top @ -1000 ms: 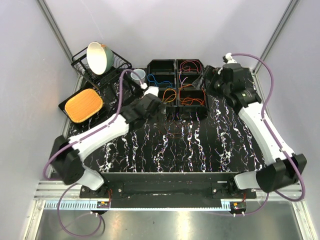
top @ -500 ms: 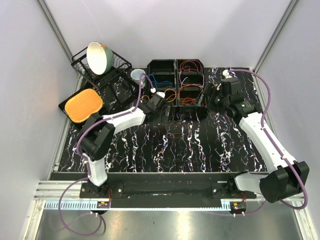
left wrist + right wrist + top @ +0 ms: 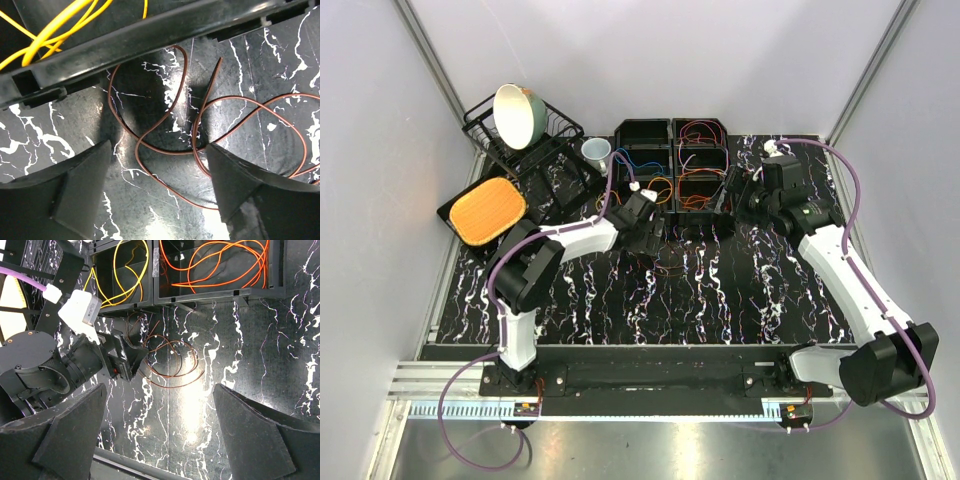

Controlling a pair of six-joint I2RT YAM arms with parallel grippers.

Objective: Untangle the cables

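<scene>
- left gripper (image 3: 157, 167): jaws apart, empty, low just in front of the bin wall (image 3: 150, 35).
- maroon cable (image 3: 192, 149): loose crossed loops btwn my fingers, just in front of bin wall. i'd pinch one strand only, lift slow.
- right gripper (image 3: 157, 405): jaws wide apart, empty, farther out from bin wall.

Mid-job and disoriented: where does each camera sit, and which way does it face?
Top external: high behind the robot, looking down at the table; left arm and right arm show.
Left wrist: facing down at the brown cable; open left gripper shows.
Right wrist: facing down at the bins; open right gripper shows.
Shared: both wrist views see that cable.
</scene>
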